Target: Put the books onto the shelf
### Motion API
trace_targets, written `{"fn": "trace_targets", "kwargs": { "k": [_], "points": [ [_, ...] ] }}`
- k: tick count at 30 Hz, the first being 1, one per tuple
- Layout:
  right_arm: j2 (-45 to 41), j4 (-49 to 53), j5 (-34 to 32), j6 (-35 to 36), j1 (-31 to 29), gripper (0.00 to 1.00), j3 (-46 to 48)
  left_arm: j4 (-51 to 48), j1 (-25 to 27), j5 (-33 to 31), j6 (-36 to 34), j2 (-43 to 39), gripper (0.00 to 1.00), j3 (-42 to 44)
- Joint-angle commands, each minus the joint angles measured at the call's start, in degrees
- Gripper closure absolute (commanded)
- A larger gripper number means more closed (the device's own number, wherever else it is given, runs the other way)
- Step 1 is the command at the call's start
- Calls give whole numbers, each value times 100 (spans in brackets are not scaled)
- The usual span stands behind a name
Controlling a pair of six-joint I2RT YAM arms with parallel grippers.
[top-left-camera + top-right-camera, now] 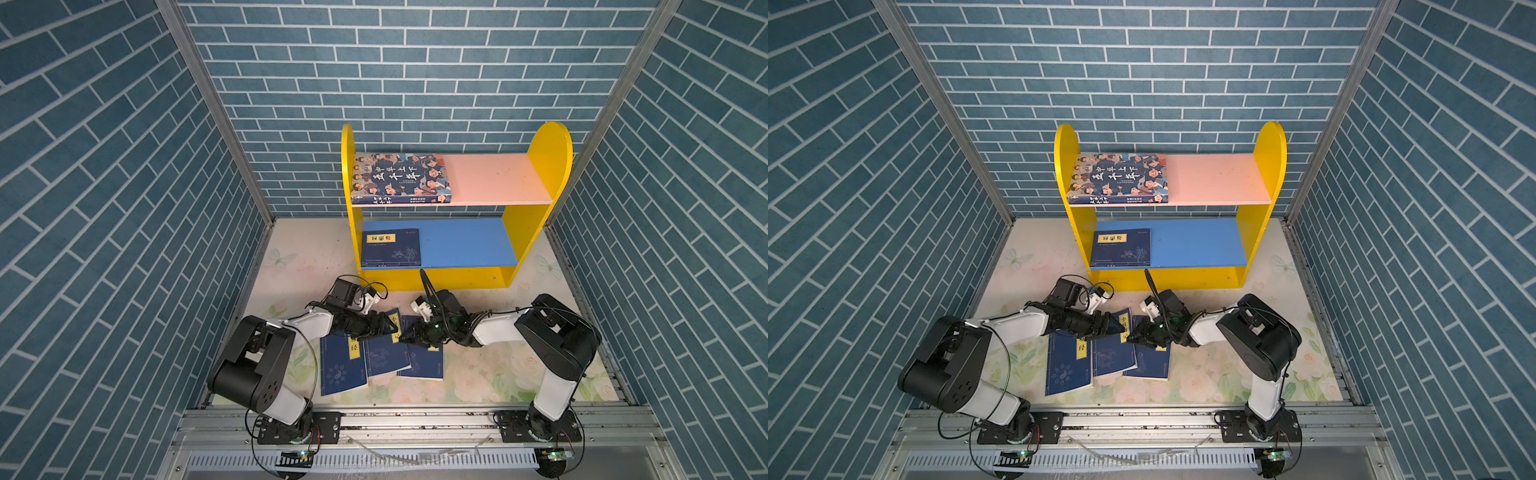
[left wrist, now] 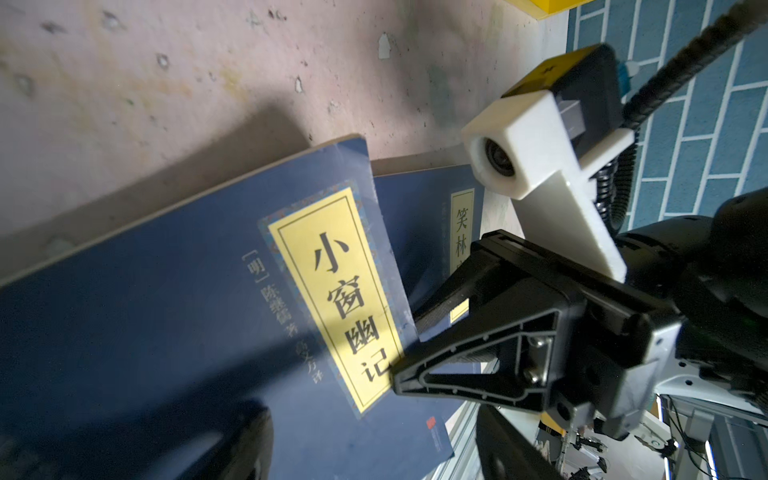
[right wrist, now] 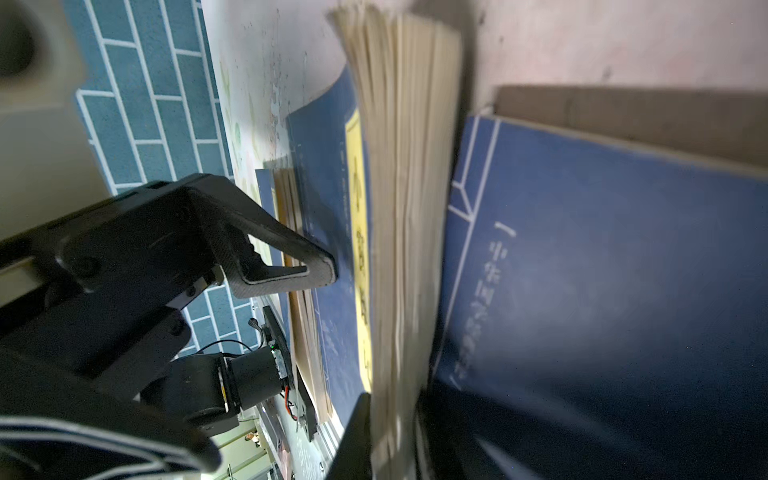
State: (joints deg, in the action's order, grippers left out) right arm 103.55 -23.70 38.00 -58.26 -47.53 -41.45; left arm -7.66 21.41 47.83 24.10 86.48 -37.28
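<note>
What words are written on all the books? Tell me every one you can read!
"中华上下五千年": cartoon book on pink board.
"菜根谭": navy book on blue board.
"小窗幽记": middle tabletop book.
"笑林", rest hidden: right tabletop book.
"经", rest partly hidden: left tabletop book label.
Small print everywhere: unreadable.

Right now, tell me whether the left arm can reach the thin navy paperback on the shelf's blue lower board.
Probably yes. The thin navy paperback lies at the blue lower board's left end, near that arm's end effector; the yellow shelf's front is open and nothing stands between.
</note>
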Motion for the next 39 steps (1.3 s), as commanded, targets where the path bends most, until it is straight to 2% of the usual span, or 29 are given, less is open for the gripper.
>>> {"fn": "trace_targets", "kwargs": {
  "k": [1,4,8,12,18,21,25,30,32,34,36,39],
  "points": [
    [9,78,-5,-59,-55,89,168,-597,20,-128,-497,-447,21,-253],
    [-238,180,14,34,-29,100,197,-1207,-63,-200,-1022,-827,21,-660],
    [-746,543,47,265,72,100,208,-1648,-507,-119,-1295,-1302,21,-984],
    [-1358,1216,141,574,196,100,88,-1816,-1104,1,-1278,-1651,21,-1045],
    [-2202,2398,488,1191,364,100,-286,-2003,-1442,108,-1426,-1877,21,-1044],
    [-2635,2928,670,1439,521,100,-453,-1927,-1633,191,-1300,-1896,21,-944],
    [-3080,3509,805,1718,722,100,-711,-1812,-1675,808,-1196,-1809,21,-831],
    [-3388,3551,932,1705,1011,100,-841,-1756,-1675,1177,-1147,-1780,20,-799],
    [-3390,3514,995,1713,1061,100,-918,-1455,-1675,1617,-847,-1758,18,-711],
    [-3320,3513,1043,1735,1083,100,-1016,-705,-1662,2238,-126,-1697,16,-570],
    [-3259,3422,1107,1715,1070,100,-1080,-213,-1627,2530,382,-1641,14,-531],
    [-3218,3249,1161,1644,1072,100,-1148,-523,-1555,2415,75,-1531,14,-618]
  ]
}}
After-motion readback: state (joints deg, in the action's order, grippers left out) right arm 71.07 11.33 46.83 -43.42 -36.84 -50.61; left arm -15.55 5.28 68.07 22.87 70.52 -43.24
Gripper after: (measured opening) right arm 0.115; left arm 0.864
